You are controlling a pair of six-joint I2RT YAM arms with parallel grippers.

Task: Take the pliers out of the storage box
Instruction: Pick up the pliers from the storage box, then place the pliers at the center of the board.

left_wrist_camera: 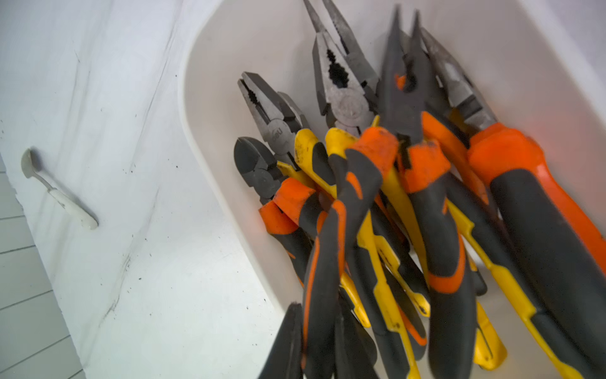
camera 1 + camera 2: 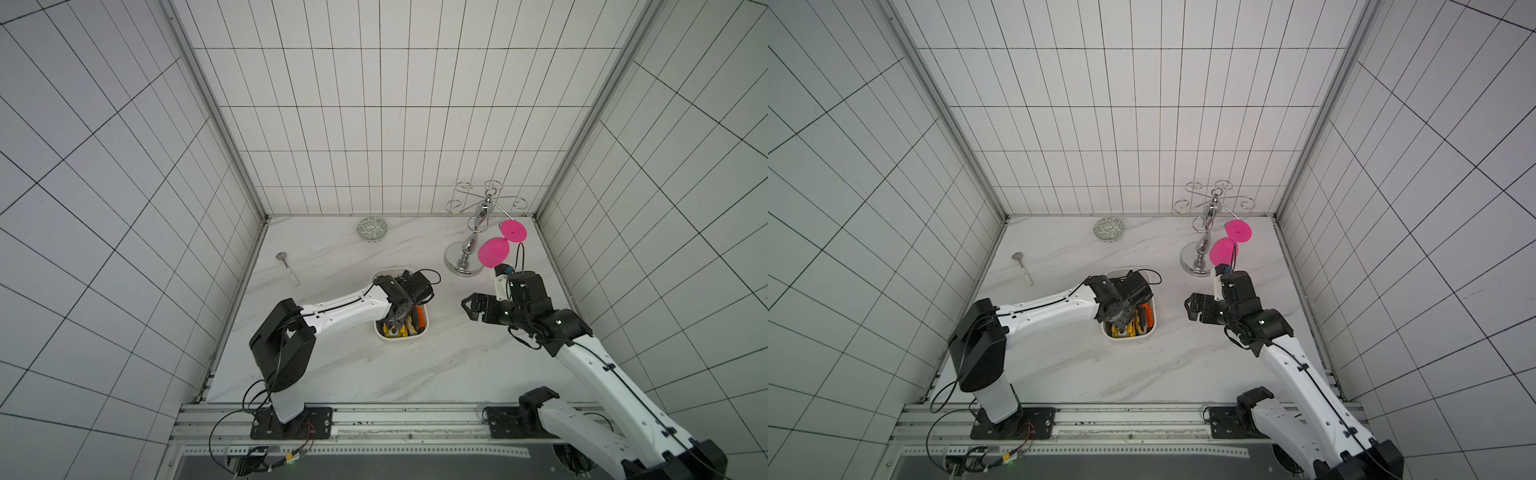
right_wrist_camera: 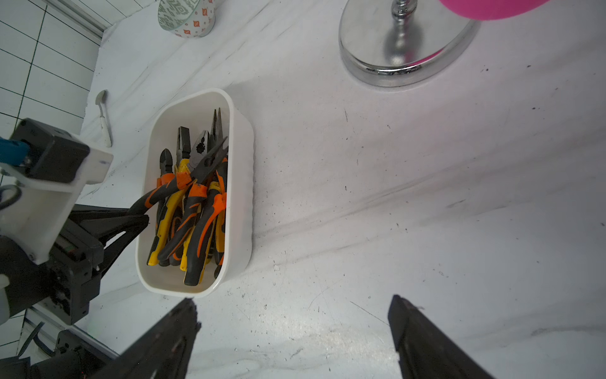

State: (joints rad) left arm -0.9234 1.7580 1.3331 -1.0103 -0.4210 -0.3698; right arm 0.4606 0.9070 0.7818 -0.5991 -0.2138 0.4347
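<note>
The white storage box (image 2: pixel 401 337) sits mid-table, and the pliers (image 2: pixel 405 328) lie piled in it, with yellow-and-black and orange-and-black handles. My left gripper (image 1: pixel 323 341) reaches in over the box's left side. It is shut on one handle of an orange-and-black needle-nosed pair (image 1: pixel 328 249). In the right wrist view that pair (image 3: pixel 210 160) slants up across the pile, its handle pinched in the left gripper (image 3: pixel 141 213). The right gripper (image 3: pixel 293 315) is open and holds nothing, well above bare table to the right of the box (image 3: pixel 242 197); both top views show it (image 2: pixel 469 307) (image 2: pixel 1192 307).
A green-patterned bowl (image 2: pixel 372 229) stands at the back. A small spoon (image 2: pixel 289 266) lies to the box's left. At the back right is a chrome stand (image 2: pixel 463 266) with pink pieces (image 2: pixel 493 251) on it, close behind the right wrist. Tiled walls enclose three sides.
</note>
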